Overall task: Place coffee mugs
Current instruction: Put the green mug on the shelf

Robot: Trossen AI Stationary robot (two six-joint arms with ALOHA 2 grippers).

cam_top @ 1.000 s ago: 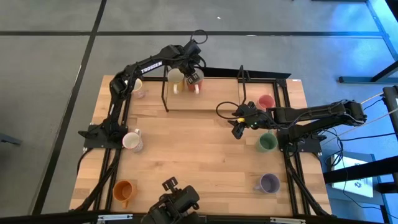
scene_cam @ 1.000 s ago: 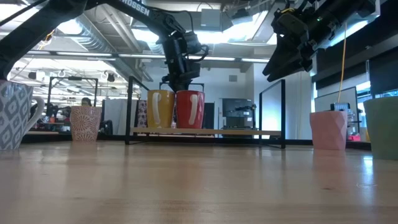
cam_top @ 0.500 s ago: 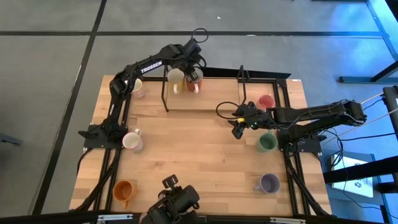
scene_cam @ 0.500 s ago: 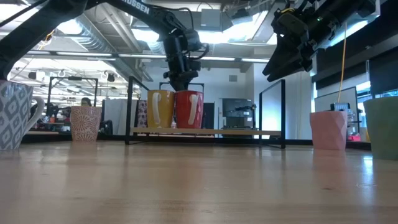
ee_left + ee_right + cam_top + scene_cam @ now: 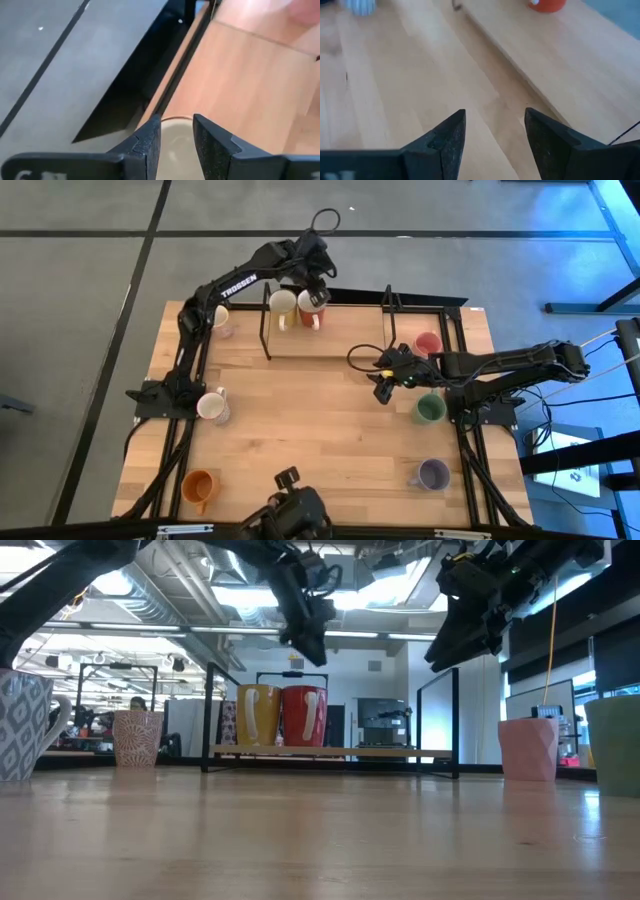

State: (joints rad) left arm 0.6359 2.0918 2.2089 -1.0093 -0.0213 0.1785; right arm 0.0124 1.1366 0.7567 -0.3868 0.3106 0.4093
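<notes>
A red mug (image 5: 305, 716) and a yellow mug (image 5: 257, 716) stand side by side, upright on their bases, on a low wooden shelf (image 5: 340, 751) at the table's far edge. In the high view the red mug (image 5: 311, 304) is the right one of the pair. My left gripper (image 5: 306, 638) hangs open above the red mug, clear of it. In the left wrist view a mug's pale rim (image 5: 176, 119) shows below the gap between the fingers. My right gripper (image 5: 385, 386) waits open above the table, right of centre.
More mugs stand on the table: cream (image 5: 218, 317) at the far left, a patterned white one (image 5: 211, 405), orange (image 5: 198, 485) near left, pink-red (image 5: 428, 343), green (image 5: 430, 409) and purple-grey (image 5: 433, 474) on the right. A black metal frame (image 5: 266, 330) edges the shelf.
My left gripper has come off the red mug's rim and risen straight up above it. The red mug stays upright on the shelf beside the yellow one.
</notes>
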